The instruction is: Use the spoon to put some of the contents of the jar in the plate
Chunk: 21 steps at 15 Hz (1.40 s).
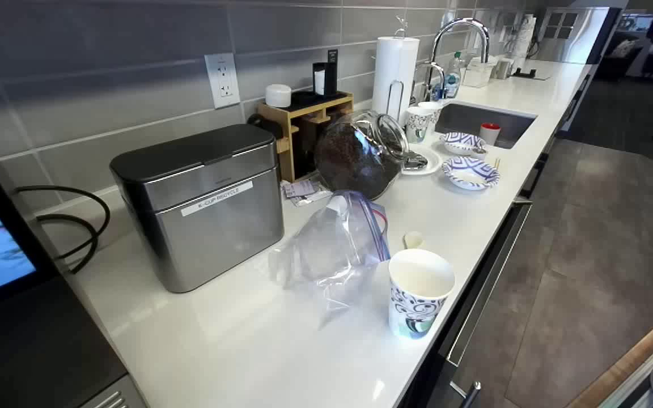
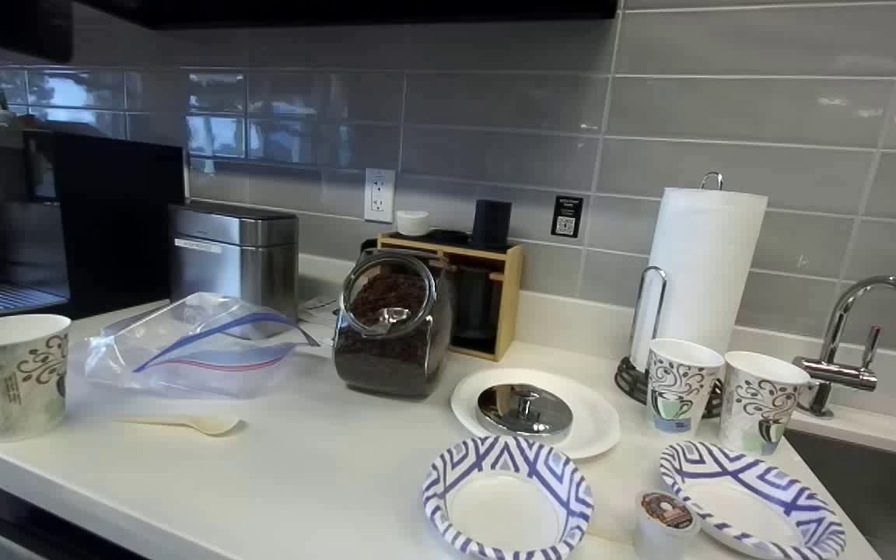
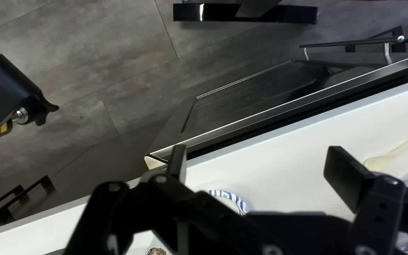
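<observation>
Jar point(image 2: 393, 354) behind spoon point(image 2: 205, 423), lid point(image 2: 522, 418) on plate point(image 2: 596, 424)

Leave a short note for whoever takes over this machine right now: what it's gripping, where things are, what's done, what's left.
Fingers: wide apart, holding nothing.
Spoon: on the counter, near the plastic bag.
Jar: on the counter, apparently uncovered, dark contents inside.
Destination: not clear which dish is meant. A white plate bears a metal lid; two patterned bowls nearby show no dark contents.
Done: jar seemingly open; nothing spooned out that I can see.
Left: pick up the spoon, scoop from the jar, tip into the intended dish.
</observation>
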Tool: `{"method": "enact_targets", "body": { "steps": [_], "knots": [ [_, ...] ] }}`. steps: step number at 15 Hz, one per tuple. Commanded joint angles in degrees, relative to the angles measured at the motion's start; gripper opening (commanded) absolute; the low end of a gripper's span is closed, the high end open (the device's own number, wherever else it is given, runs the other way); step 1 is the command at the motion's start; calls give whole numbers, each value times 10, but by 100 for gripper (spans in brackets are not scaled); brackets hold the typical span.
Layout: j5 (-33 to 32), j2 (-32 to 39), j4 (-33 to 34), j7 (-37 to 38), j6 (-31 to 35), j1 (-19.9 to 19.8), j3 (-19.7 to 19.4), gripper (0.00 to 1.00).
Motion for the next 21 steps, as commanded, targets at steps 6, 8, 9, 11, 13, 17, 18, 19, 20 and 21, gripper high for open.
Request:
{"method": "enact_targets", "body": {
  "steps": [6, 8, 9, 11, 13, 17, 18, 19, 20, 21],
  "knots": [
    [-3, 0, 2, 4, -2, 8, -5, 100],
    [-3, 0, 2, 4, -2, 8, -5, 100],
    [-7, 11, -2, 7, 21, 13, 2, 100],
    [-3, 26, -15, 1, 101, 32, 8, 100],
    [25, 40, -31, -17, 206, 59, -1, 100],
    [110, 106, -44, -81, 349, 119, -30, 100],
    [136, 125, -42, -107, 364, 136, -39, 100],
    [162, 142, -38, -134, 369, 151, -48, 100],
    [185, 159, -34, -163, 367, 165, -57, 100],
    [205, 176, -28, -191, 357, 176, -64, 100]
  ]
}}
